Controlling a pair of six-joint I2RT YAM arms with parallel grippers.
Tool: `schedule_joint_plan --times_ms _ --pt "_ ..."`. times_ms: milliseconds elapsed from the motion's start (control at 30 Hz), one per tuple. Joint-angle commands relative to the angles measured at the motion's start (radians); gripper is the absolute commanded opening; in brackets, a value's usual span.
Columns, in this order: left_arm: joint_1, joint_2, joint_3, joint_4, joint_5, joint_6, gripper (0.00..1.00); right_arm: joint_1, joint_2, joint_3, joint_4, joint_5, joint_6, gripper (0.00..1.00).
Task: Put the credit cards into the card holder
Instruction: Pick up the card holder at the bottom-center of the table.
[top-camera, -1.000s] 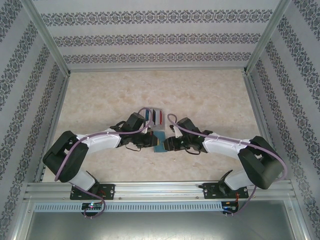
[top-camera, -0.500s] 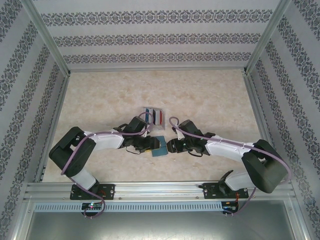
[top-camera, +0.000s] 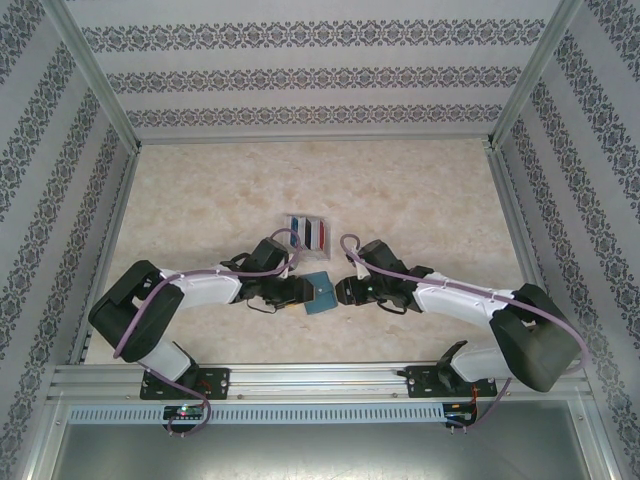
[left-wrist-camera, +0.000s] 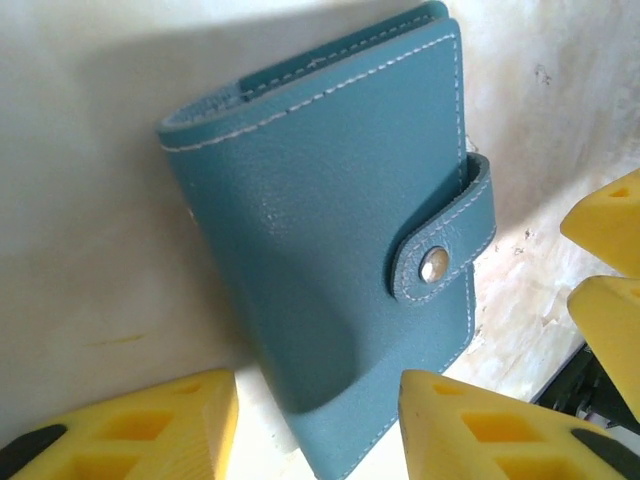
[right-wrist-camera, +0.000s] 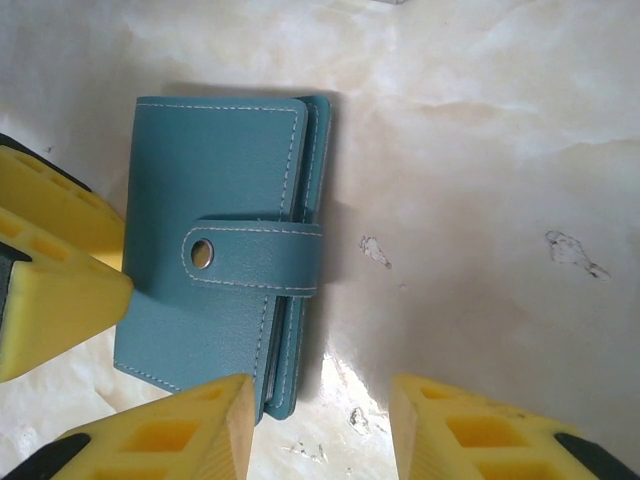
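Honestly, the card holder (top-camera: 318, 291) lies flat on the table (top-camera: 420, 190) between the arms with its strap (right-wrist-camera: 255, 257) snapped shut, so no pocket is reachable. The left gripper (left-wrist-camera: 315, 440) and right gripper (right-wrist-camera: 320, 430) both stand partly open, holding nothing. Their tips crowd it, so they could bump each other or shove the soft wallet away. The credit cards (top-camera: 311, 233) sit in the rack (top-camera: 289, 230) just beyond.

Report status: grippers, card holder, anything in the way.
Left gripper open, fingers astride end of card holder. Right gripper open, beside it. Holder flat on table, snapped shut. Credit cards standing in rack.
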Motion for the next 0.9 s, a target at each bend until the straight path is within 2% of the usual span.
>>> schedule_joint_plan --times_ms 0,100,167,300,533,667,767,867 --pt "-0.007 0.036 0.014 0.033 -0.028 0.017 0.38 0.011 0.047 0.023 0.041 -0.02 0.029 0.41" --pt "-0.002 0.07 0.032 0.049 0.004 0.034 0.1 0.015 0.106 0.025 0.094 -0.064 0.063 0.38" --pt "-0.001 0.083 0.039 0.054 0.019 0.03 0.0 0.024 0.116 0.03 0.097 -0.065 0.071 0.37" --pt "0.001 0.051 0.036 0.071 0.038 0.033 0.0 0.049 0.093 0.043 0.061 0.008 0.028 0.43" --pt "0.007 -0.016 0.088 -0.064 0.041 0.027 0.0 0.122 0.016 0.128 -0.127 0.215 -0.008 0.5" --pt "0.007 -0.002 0.109 -0.052 0.108 -0.031 0.0 0.156 0.053 0.164 -0.161 0.298 0.009 0.5" --pt "0.008 -0.008 0.107 -0.023 0.133 -0.061 0.0 0.162 0.115 0.179 -0.117 0.276 0.016 0.48" --pt "0.008 -0.032 0.091 0.002 0.141 -0.087 0.0 0.168 0.172 0.206 -0.116 0.305 0.046 0.4"
